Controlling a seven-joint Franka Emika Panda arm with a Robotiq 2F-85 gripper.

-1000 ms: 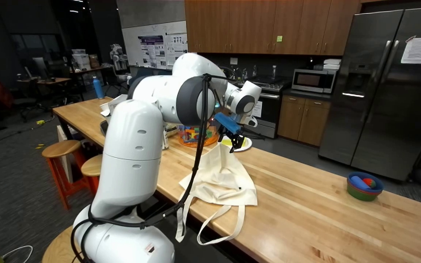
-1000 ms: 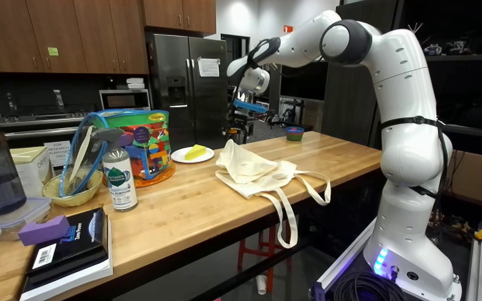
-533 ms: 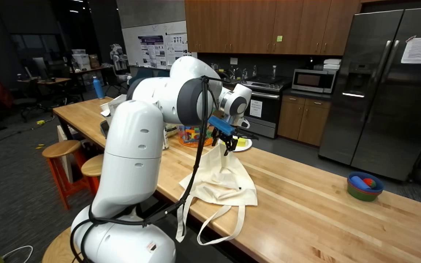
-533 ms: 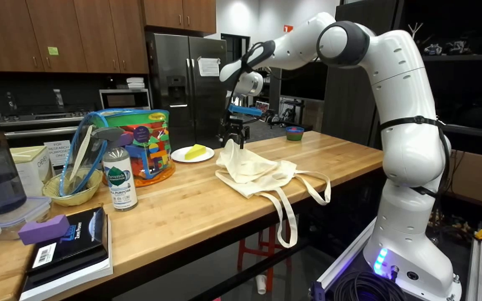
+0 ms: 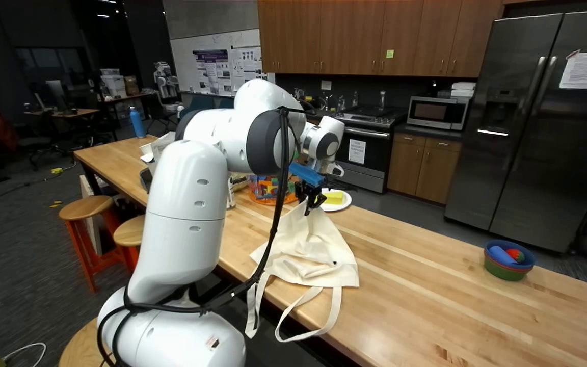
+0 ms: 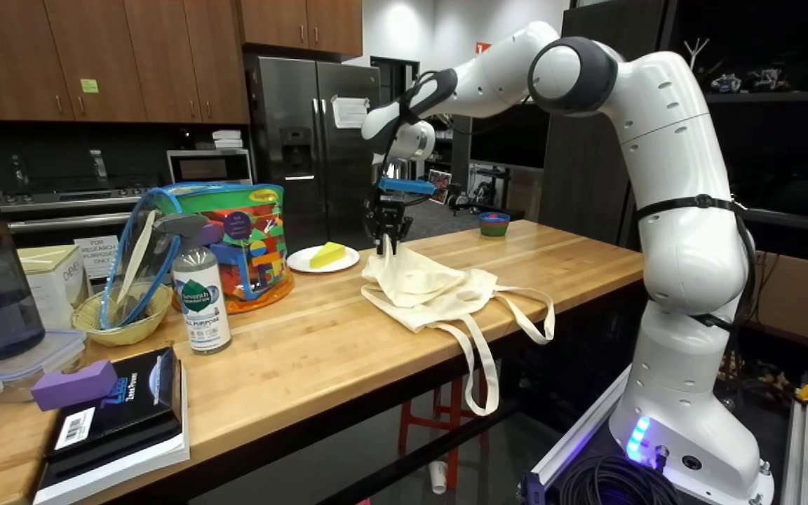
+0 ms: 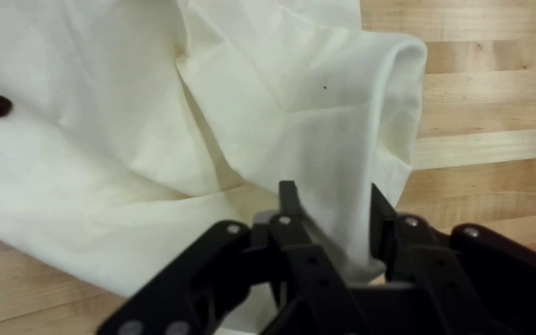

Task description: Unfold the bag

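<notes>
Gripper (image 7: pixel 334 191) with fingers (image 7: pixel 289 200) parted, astride a raised fold (image 7: pixel 338 149) of the cream cloth bag (image 5: pixel 314 250), the bag lying creased on the bench (image 6: pixel 285 344), strap handles (image 5: pixel 335 306) hanging off one side, yellow wedge (image 6: pixel 328 256) on a white plate (image 6: pixel 297 261) nearby

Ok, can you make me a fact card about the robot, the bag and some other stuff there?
Bag: cream cloth, creased, on the table
Straps: two loops, hanging over the table's edge
Unfolded: not all the way, folds show
Robot hand: open, bag cloth between its fingers
Plate: white, with a yellow wedge on it
Bowls: stacked, with a blue thing and a red thing inside
</notes>
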